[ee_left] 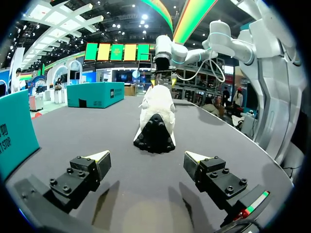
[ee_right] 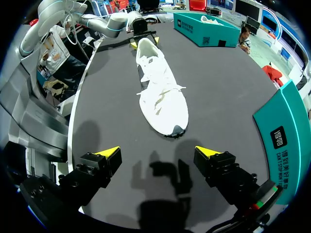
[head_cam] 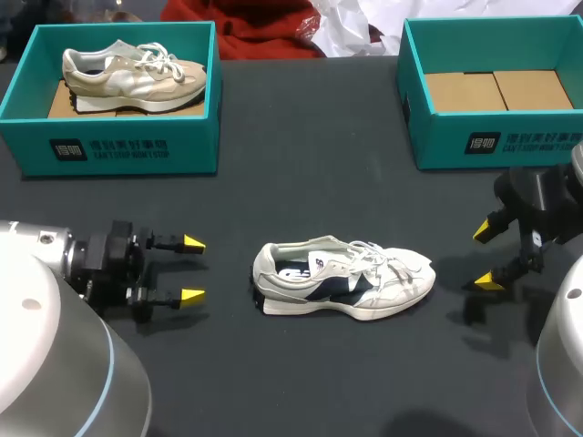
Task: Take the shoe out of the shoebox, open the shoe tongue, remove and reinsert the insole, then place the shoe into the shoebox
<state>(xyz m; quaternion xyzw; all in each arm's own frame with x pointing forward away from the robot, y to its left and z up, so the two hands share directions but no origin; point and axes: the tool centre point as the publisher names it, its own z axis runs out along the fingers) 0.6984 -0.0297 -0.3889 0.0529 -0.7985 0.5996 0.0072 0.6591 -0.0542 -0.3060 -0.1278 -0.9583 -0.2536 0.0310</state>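
A white and navy shoe [head_cam: 344, 279] lies on its sole on the dark table, toe to the right. My left gripper [head_cam: 193, 269] stands open just left of its heel, and the shoe's heel [ee_left: 155, 121] faces it in the left wrist view. My right gripper [head_cam: 486, 257] is open to the right of the toe; the shoe's toe [ee_right: 161, 92] lies ahead of it in the right wrist view. Neither gripper [ee_left: 147, 159] [ee_right: 158, 154] touches the shoe. An empty teal shoebox [head_cam: 496, 91] sits at the back right.
A second teal shoebox [head_cam: 118, 96] at the back left holds a beige shoe [head_cam: 132, 73]. That box [ee_right: 206, 26] shows far ahead in the right wrist view. The right-hand box's wall [ee_right: 284, 136] is beside my right gripper. Red and white cloth [head_cam: 273, 23] lies at the table's far edge.
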